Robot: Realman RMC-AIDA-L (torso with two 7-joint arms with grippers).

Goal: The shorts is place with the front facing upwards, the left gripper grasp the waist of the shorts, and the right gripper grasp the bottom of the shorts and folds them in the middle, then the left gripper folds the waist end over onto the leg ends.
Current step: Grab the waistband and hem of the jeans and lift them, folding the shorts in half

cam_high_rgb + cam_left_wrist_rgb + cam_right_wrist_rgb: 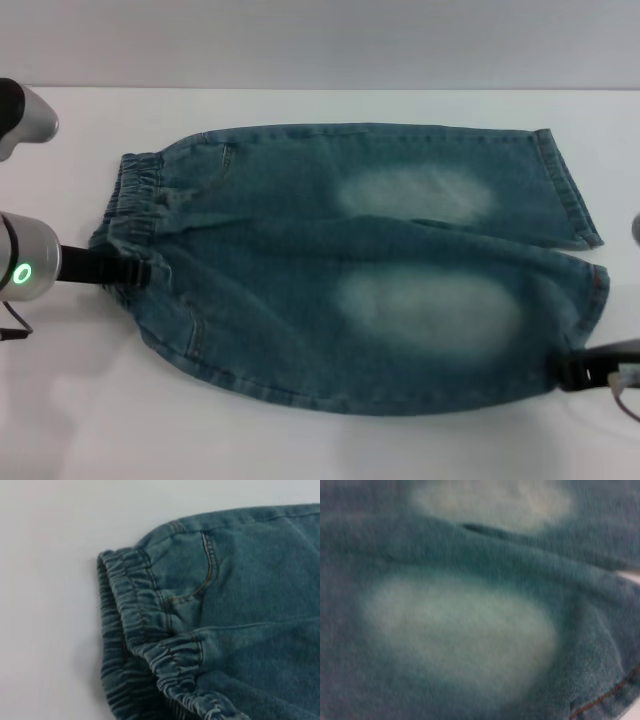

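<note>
Shorts (350,270): flat on the white worktop (320,440), waist (135,200) at 9 o'clock, leg ends (575,230) at 3 o'clock.
Left end effector (130,270): at the waistband's near corner; fingers closed on the cloth.
Right end effector (575,372): at the near leg hem, 4 o'clock; fingers closed on the cloth.

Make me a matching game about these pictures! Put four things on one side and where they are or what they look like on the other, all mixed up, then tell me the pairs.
Things:
1. left hand
2. right hand
3. waistband
4. pale patches

Descriptions:
A. ruffled and stretchy
B. on the front of each leg
C. at the waist, on the arm with the green light
D. at the hem of the near leg

Pairs: 1-C, 2-D, 3-A, 4-B
</note>
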